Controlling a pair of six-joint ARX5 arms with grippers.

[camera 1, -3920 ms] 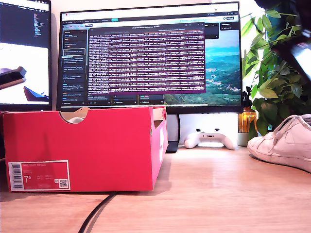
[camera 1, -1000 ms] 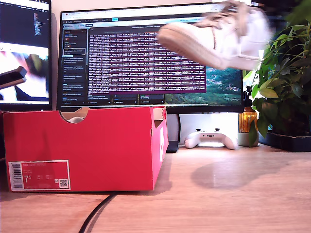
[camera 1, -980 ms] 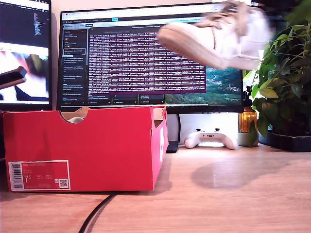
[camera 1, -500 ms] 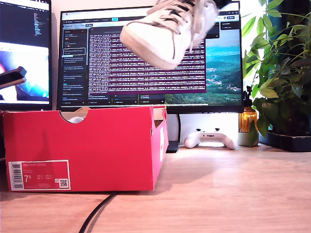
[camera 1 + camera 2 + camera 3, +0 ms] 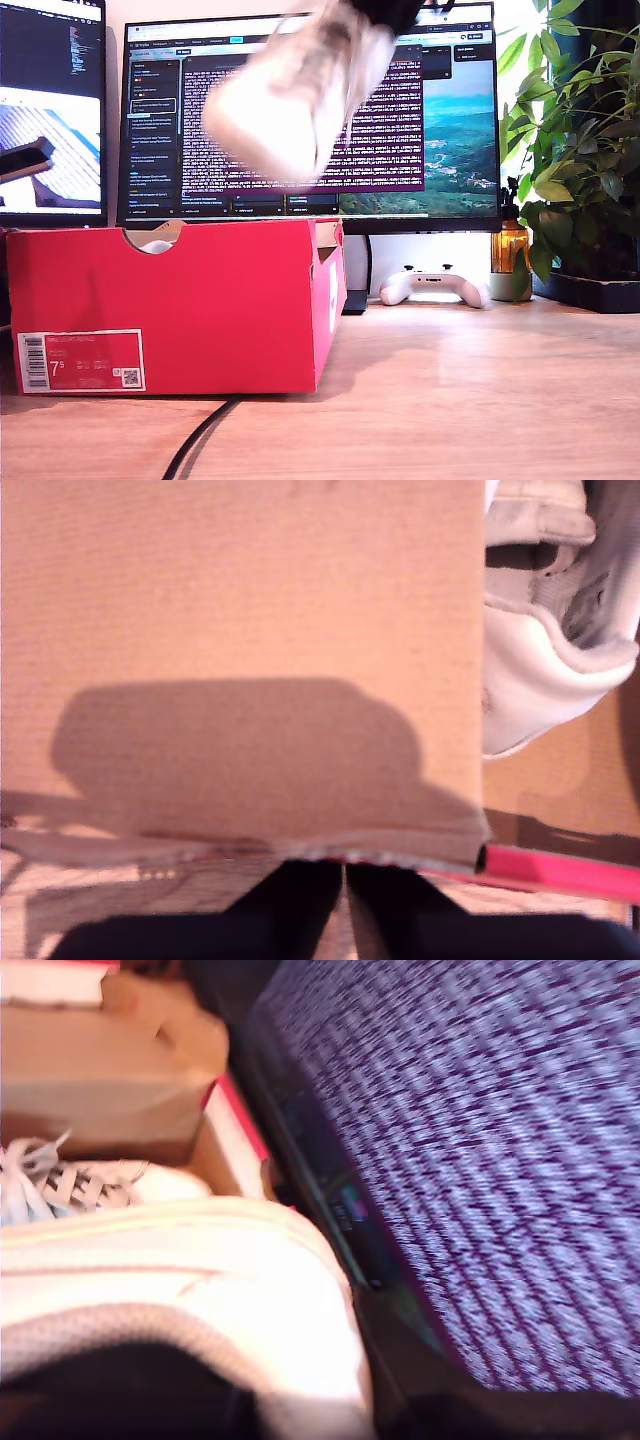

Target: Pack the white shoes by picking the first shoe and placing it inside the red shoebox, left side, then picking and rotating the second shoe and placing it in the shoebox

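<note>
Second tool (image 5: 385,12) clamped on the carried white shoe (image 5: 290,95), held in the air above the red shoebox (image 5: 170,310), toe pointing down toward the open box; blurred. In the second wrist view, shoe collar (image 5: 190,1290) right at the tool, the other white shoe (image 5: 90,1185) below it inside the box. First tool (image 5: 345,880) pressed together at the brown cardboard flap (image 5: 240,630), other shoe (image 5: 540,650) just beside the flap. Box resting on the wooden surface (image 5: 480,400).

The wooden tabletop (image 5: 480,400) carries the red shoebox (image 5: 170,310), a black cable (image 5: 200,440), a white game controller (image 5: 432,285) and a potted plant (image 5: 575,160).
</note>
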